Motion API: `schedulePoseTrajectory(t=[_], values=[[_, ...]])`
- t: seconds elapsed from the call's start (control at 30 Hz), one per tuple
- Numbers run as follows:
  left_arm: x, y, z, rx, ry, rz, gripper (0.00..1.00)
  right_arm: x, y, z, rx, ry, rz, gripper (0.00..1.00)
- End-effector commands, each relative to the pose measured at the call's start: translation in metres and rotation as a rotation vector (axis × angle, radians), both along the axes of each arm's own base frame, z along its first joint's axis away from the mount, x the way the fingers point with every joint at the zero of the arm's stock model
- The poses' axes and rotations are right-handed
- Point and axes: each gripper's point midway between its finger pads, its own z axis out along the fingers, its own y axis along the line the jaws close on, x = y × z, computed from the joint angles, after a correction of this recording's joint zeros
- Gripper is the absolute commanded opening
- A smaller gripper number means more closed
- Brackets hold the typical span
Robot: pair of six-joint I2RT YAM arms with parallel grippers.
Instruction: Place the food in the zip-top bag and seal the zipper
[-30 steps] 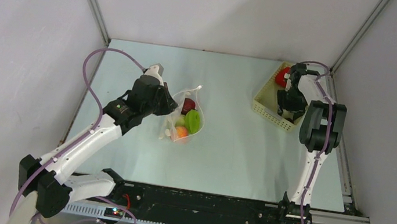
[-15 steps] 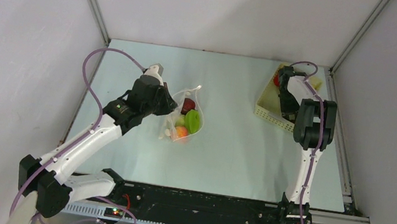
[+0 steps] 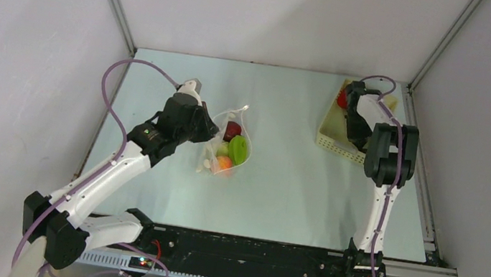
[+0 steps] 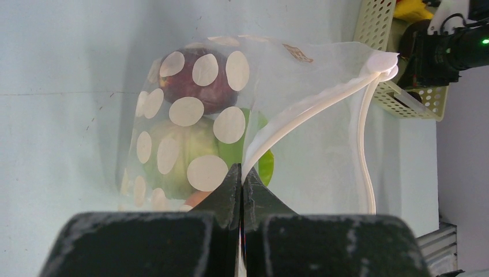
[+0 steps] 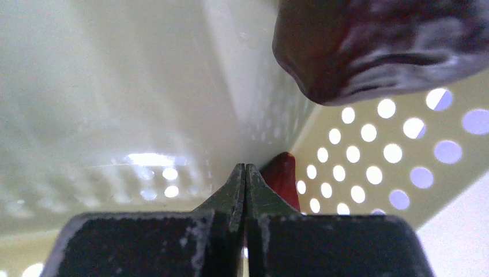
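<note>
The zip-top bag [image 3: 227,143] lies mid-table with its mouth open, holding food: a maroon piece [image 3: 233,131], a green one [image 3: 239,150] and an orange one [image 3: 224,164]. My left gripper [image 4: 241,173] is shut on the zipper [image 4: 311,109] at the bag's [image 4: 190,115] mouth edge. My right gripper [image 5: 245,168] is down inside the basket [image 5: 144,86], its jaws pressed together with nothing seen between them. A small red piece [image 5: 282,173] sits just behind its right finger, and a dark red food [image 5: 380,46] lies above it. From above, the right gripper [image 3: 349,99] points at the basket's near side.
The pale yellow perforated basket [image 3: 333,140] stands at the back right near the wall rail. A yellow food [image 4: 412,8] shows inside the basket [image 4: 377,34] in the left wrist view. Side walls close in the table on both sides.
My right gripper has gone from open to shut and moved a little left; the basket shifted slightly right. The left arm and the bag have not moved.
</note>
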Motion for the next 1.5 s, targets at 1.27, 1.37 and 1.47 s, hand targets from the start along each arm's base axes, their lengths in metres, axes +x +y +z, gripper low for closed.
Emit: schedulePoseTrajectory(t=[1.27, 1.37, 1.47], values=[[0.013, 0.004, 0.012, 0.060, -0.065, 0.000, 0.00, 0.009, -0.026, 0.010, -0.101, -0.020, -0.108, 0.16], [0.013, 0.004, 0.012, 0.059, -0.063, 0.002, 0.00, 0.019, -0.027, 0.010, -0.103, -0.070, -0.123, 0.19], [0.013, 0.004, 0.012, 0.058, -0.061, 0.002, 0.00, 0.028, -0.013, 0.006, 0.006, -0.111, -0.132, 0.24]])
